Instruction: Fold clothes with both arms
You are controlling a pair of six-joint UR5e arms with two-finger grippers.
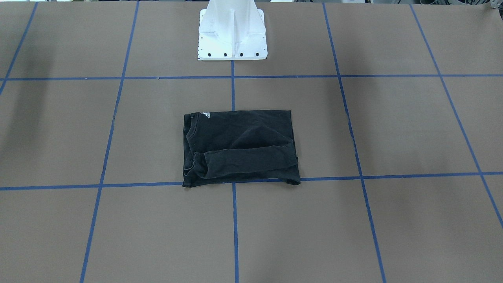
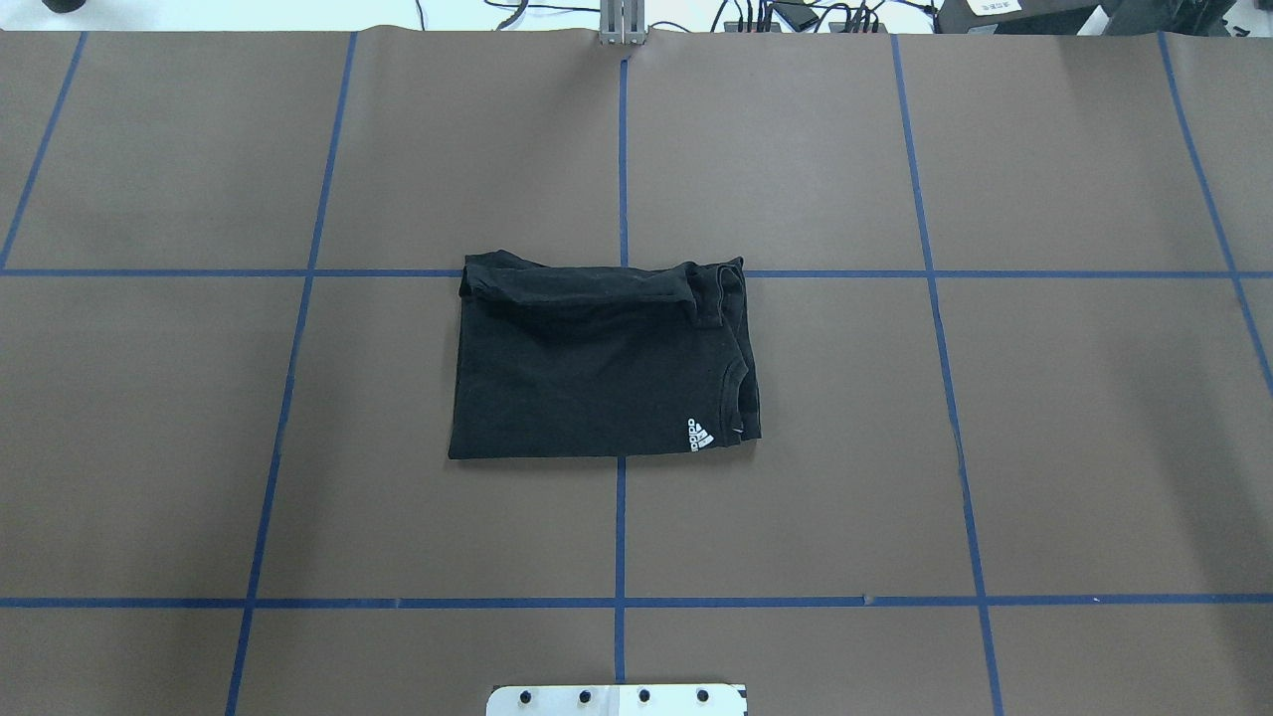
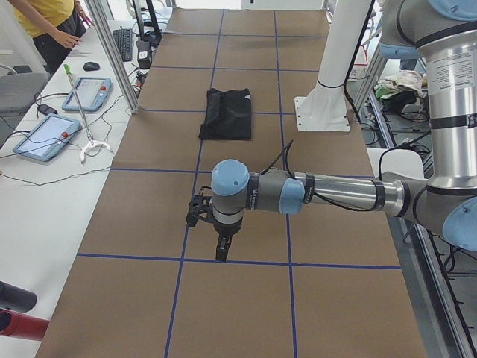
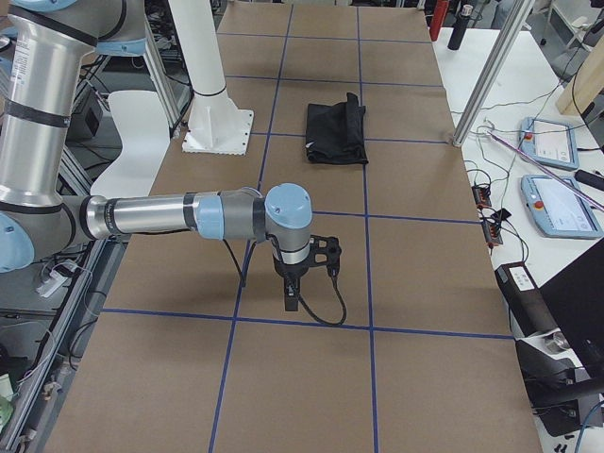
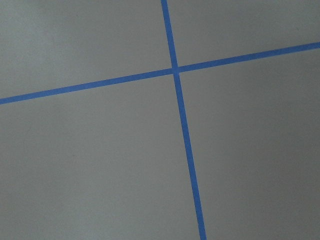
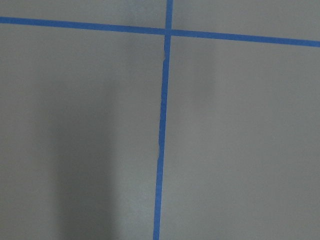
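Black T-shirt (image 2: 597,368) lies folded into a neat rectangle, centre of frame in the overhead view, flat on the brown table (image 2: 1044,418). Its far edge sits along a horizontal blue tape line (image 2: 845,273). White collar logo (image 2: 701,436) at the shirt's lower right corner in the overhead view. Sleeve (image 1: 245,159) is folded across the lower part of the shirt in the front-facing view. Nothing touches the shirt. White pedestal (image 1: 232,35) top centre of the front-facing view, well apart from the shirt.

Neither arm shows in the overhead or front-facing views. Left arm (image 3: 335,195) stretches across the middle of the left side view. Left gripper (image 3: 222,252) points down, well above the table near a tape line, well apart from the shirt. Cannot tell how far its jaws are spread; it has hold of nothing. Right arm (image 4: 156,215) crosses the middle-left of the right side view. Right gripper (image 4: 291,302) points down over bare table, also far from the shirt, nothing in it; jaw opening cannot be told.

Both wrist views show only table and crossing tape lines.

Person (image 3: 46,26) in a yellow top, upper left of the left side view, beside tablets (image 3: 46,136).
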